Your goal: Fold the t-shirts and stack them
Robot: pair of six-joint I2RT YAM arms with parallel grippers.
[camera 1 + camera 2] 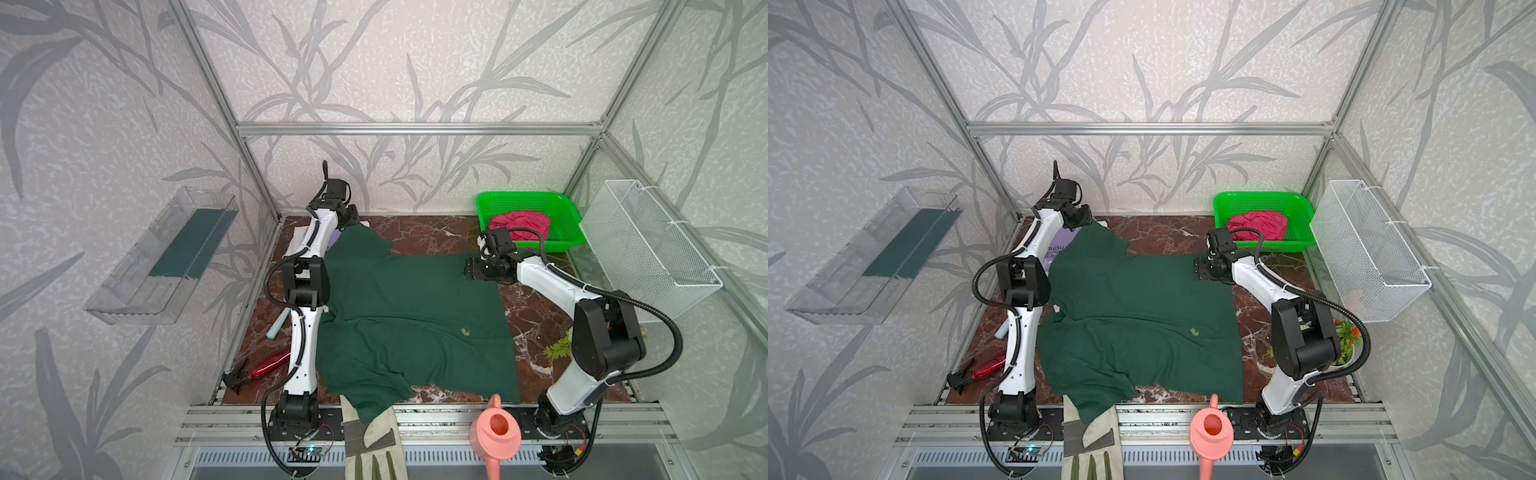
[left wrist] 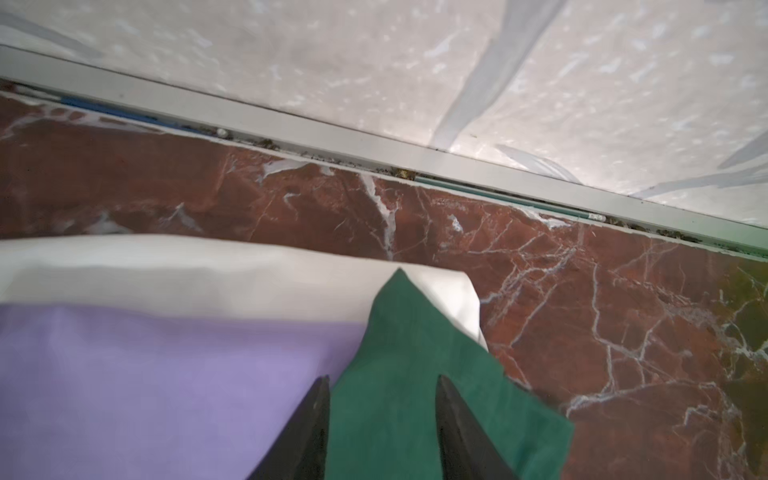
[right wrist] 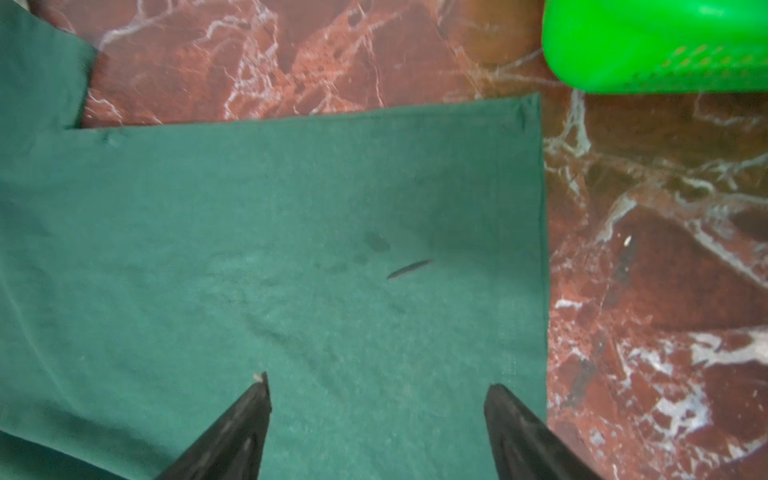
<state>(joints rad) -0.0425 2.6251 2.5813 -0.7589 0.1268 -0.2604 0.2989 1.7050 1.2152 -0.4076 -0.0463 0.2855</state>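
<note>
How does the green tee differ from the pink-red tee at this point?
The green tee lies spread nearly flat on the table; the pink-red tee is bunched up in the basket. The green tee covers much of the table, while the pink-red tee is a small heap. Neither is folded.

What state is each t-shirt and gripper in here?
Dark green cotton t-shirt: spread flat, unfolded.
Lilac t-shirt: folded, lying on the white one.
White t-shirt: folded, bottom of stack.
Pink-red t-shirt: crumpled in green plastic basket.
Left gripper: open, astride green sleeve tip.
Right gripper: open over green shirt.
</note>
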